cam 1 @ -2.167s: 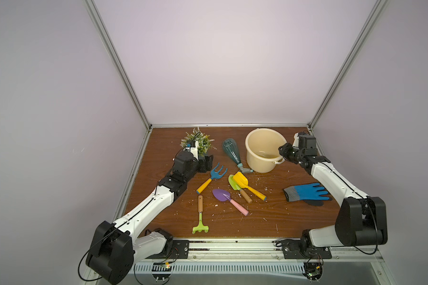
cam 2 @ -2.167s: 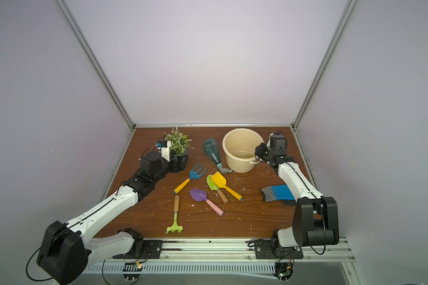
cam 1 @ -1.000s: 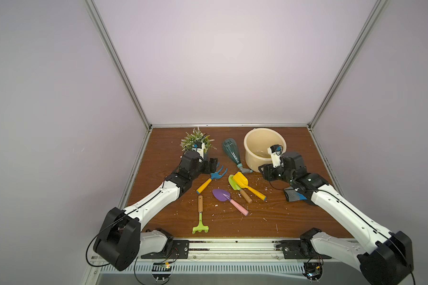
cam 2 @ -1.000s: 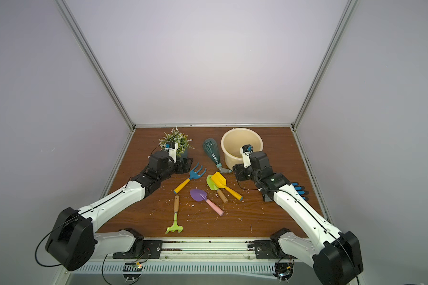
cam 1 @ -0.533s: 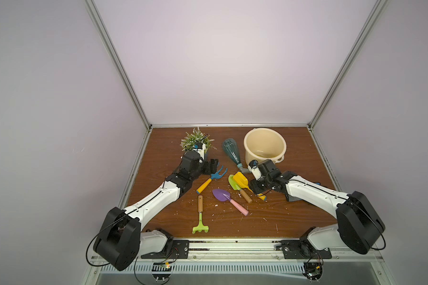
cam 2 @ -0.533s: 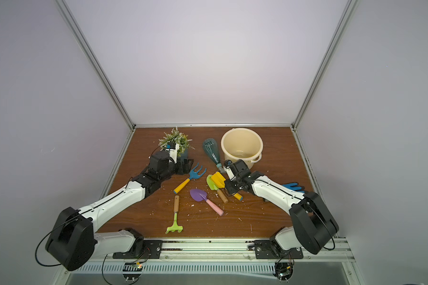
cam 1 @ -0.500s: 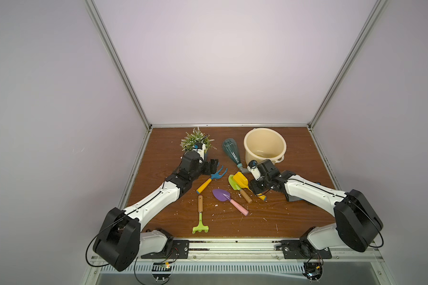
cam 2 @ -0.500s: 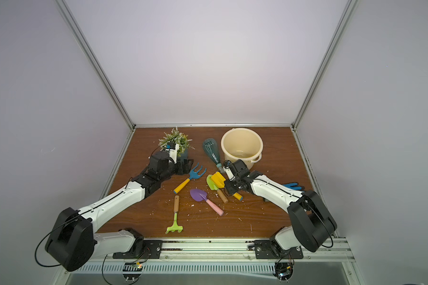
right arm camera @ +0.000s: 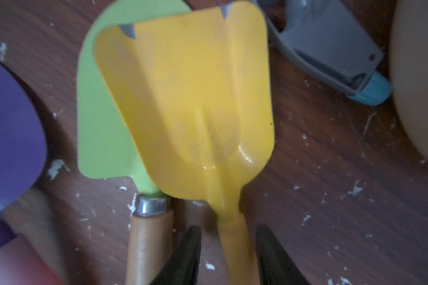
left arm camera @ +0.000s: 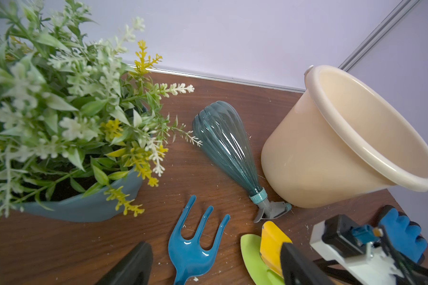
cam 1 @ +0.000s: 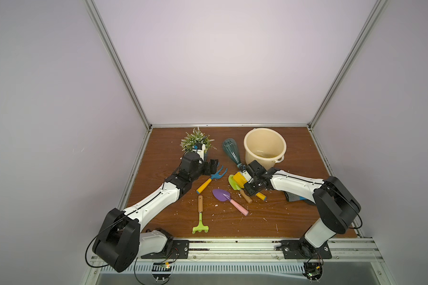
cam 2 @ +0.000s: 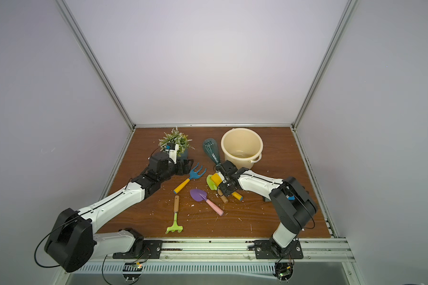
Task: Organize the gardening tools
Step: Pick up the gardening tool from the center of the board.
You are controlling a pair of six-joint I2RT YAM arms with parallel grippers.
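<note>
Yellow scoop [right arm camera: 190, 103] lies on the table [cam 1: 282, 217], overlapping the lime-green trowel [right arm camera: 99, 111]. The right gripper [right arm camera: 227, 232] straddles its handle, jaws part-open, not clamped. The left gripper [left arm camera: 215, 246] gapes wide, empty, by the blue fork [left arm camera: 190, 249].

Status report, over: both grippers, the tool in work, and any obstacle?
Left gripper open at blue fork head. Right gripper astride yellow scoop handle, not clamped. Scoop blade lies on lime-green trowel.

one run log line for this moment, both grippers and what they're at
left gripper: open, at fork head | right gripper: open, astride scoop handle, not clamped | scoop blade overlaps green trowel
</note>
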